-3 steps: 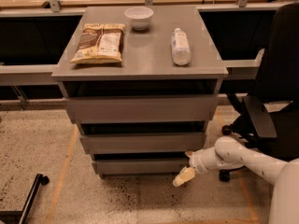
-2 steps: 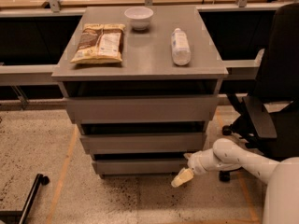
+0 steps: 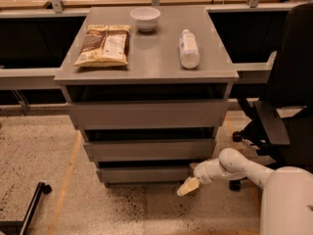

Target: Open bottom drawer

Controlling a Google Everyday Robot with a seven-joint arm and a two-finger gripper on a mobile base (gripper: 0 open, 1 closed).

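The grey cabinet has three handleless drawers stacked under its top. The bottom drawer (image 3: 146, 174) is the lowest and narrowest flat grey front, just above the floor; I see no part of its interior. My gripper (image 3: 188, 186) hangs on the white arm at the lower right, its pale tip just below and in front of the bottom drawer's right end. Whether it touches the drawer front I cannot tell.
The cabinet top (image 3: 161, 58) carries a snack bag (image 3: 104, 44), a white bowl (image 3: 145, 18) and a lying bottle (image 3: 189, 48). A black office chair (image 3: 288, 106) stands close on the right. A black bar (image 3: 27, 207) lies on the speckled floor at lower left.
The arm and gripper have shifted very slightly left toward the bottom drawer's right end. The drawers look unchanged.
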